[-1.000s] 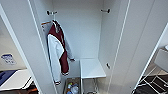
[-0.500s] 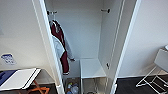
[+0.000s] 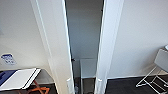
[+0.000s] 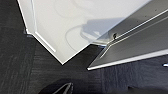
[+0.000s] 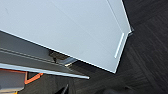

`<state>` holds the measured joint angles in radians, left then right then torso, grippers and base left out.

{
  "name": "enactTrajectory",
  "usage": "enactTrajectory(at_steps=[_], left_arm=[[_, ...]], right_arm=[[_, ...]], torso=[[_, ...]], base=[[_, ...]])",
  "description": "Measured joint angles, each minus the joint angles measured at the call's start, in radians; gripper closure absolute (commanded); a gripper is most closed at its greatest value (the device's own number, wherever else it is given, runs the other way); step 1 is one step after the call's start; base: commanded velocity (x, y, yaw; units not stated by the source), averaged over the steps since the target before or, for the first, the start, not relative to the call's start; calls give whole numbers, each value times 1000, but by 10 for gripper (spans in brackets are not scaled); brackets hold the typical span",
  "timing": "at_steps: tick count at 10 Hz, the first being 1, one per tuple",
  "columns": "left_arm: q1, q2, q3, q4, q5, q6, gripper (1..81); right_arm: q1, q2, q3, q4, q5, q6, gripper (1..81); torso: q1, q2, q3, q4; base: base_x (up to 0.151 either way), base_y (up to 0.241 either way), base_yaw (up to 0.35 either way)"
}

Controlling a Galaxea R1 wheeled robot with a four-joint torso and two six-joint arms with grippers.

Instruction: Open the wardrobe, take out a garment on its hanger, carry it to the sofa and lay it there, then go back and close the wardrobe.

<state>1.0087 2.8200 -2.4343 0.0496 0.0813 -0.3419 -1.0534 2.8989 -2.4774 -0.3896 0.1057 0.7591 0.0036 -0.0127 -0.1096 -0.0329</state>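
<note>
The white wardrobe (image 3: 85,37) stands straight ahead with its two tall doors drawn in to a narrow gap. The left door (image 3: 56,50) and right door (image 3: 108,45) each carry a small white handle (image 3: 69,85) near the meeting edges. Through the gap I see a pale interior and a low white shelf (image 3: 88,67). The left wrist view has the left door's lower corner (image 4: 62,35) over dark carpet, with a dark part of my left gripper (image 4: 65,88) beside it. The right wrist view has the right door panel (image 5: 75,32), its handle (image 5: 119,45), and a dark part of my right gripper (image 5: 65,89).
A white-topped table (image 3: 21,78) with orange legs stands low at the left. A white folding chair (image 3: 158,72) stands at the right. Dark carpet (image 3: 125,87) runs along the plain white wall either side of the wardrobe.
Both wardrobe doors have swung inward, from wide open to a narrow gap. The maroon jacket seen inside earlier is now hidden behind the left door.
</note>
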Motion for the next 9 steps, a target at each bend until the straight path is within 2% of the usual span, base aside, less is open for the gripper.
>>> enactTrajectory(at_steps=[3,5,9], left_arm=[[151,64,-166,175,19,0,10],[237,93,-198,292,-26,0,10],[421,129,-216,386,-152,0,10]], right_arm=[[-105,45,-161,-100,-58,0,10],[-196,77,-197,-165,-78,-3,10],[-390,95,-221,-238,-81,-4,10]], torso=[[0,0,0,0],[0,0,0,0],[-2,-1,1,0]], base=[[0,0,0],[0,0,0],[0,0,0]])
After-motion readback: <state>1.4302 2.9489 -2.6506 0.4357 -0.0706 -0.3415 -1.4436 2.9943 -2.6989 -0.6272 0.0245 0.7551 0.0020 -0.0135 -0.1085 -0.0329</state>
